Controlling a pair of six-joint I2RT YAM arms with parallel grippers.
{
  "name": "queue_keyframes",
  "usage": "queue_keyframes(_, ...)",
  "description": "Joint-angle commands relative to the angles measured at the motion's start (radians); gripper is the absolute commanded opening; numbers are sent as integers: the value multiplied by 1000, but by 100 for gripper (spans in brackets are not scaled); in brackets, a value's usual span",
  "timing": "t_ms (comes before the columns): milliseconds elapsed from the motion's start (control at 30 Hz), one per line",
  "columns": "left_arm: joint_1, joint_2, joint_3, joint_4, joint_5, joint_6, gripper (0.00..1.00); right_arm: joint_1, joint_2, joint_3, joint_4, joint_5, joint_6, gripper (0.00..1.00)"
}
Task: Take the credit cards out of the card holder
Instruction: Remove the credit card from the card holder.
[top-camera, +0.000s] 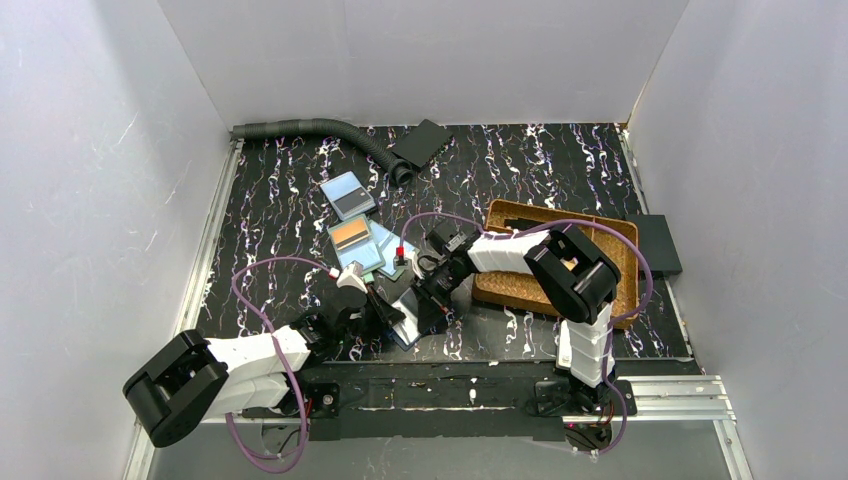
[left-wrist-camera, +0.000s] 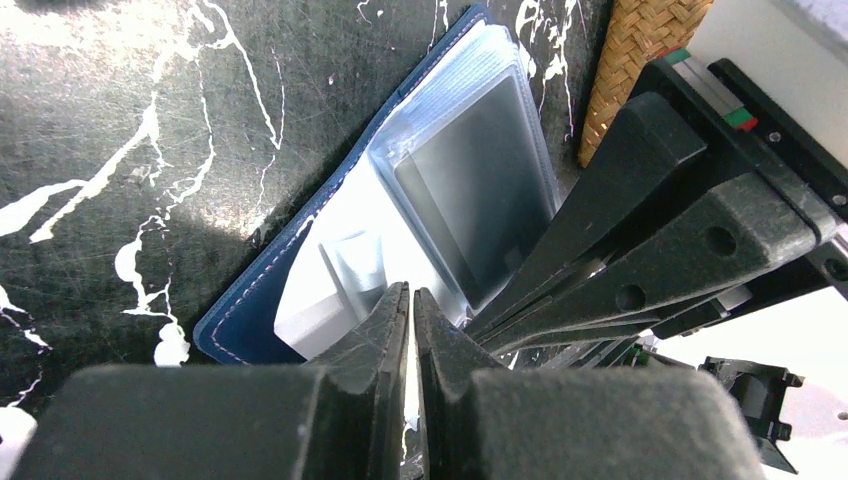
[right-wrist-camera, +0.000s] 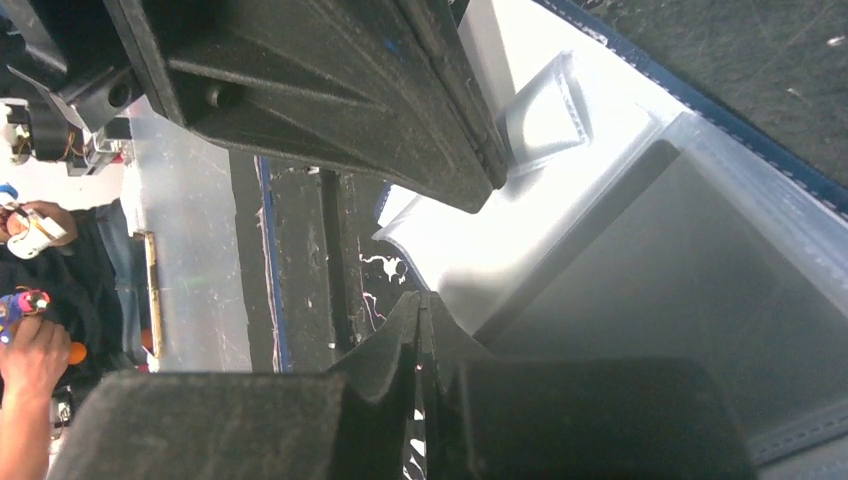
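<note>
Small navy book-style card holder (left-wrist-camera: 262, 290) lies open on the black marbled tabletop (left-wrist-camera: 120, 120), between the arms. The left gripper (left-wrist-camera: 410, 297) and right gripper (right-wrist-camera: 421, 305) are both closed tight at its clear sleeves — pinching plastic or nothing, can't tell. The blue-grey card (left-wrist-camera: 480, 195) inside looks stiff, light and slick, so I'd pinch its edge at the sleeve mouth. Only the top view shows the other card holders lying beyond.

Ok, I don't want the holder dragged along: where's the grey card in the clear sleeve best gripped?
Probably at the short end of the grey card nearest the left gripper, coming in low from that side. It lies flat in a clear sleeve of the card holder, so only an edge can be pinched. Whether the sleeve opens there is unclear.
</note>
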Motion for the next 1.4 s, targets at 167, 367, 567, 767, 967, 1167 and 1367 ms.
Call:
queue_keyframes(167, -3, -3, -11, -4, -7, 0, 4, -7, -38, 115, -281, 12, -315, 11)
queue_keyframes(367, -4, -1, -11, -4, 0, 1, 3, -38, -107, 119, -331, 64, -390, 12)
queue_keyframes(567, -3, -6, -8, -4, 6, 2, 3, -60, -185, 90, -317, 116, -406, 14)
queue_keyframes(767, -3, -4, -3, -4, 14, 0, 3, -91, -209, 84, -329, 107, -419, 17)
queue_keyframes(967, -3, -4, -3, -4, 18, -2, 3, -130, -227, 79, -336, 70, -422, 18)
queue_keyframes(1167, -3, -4, -2, -3, 21, -4, 3, -144, -232, 77, -338, 62, -425, 18)
queue_keyframes(1367, -3, -6, -3, -4, 24, -5, 3, -148, -231, 77, -340, 57, -425, 18)
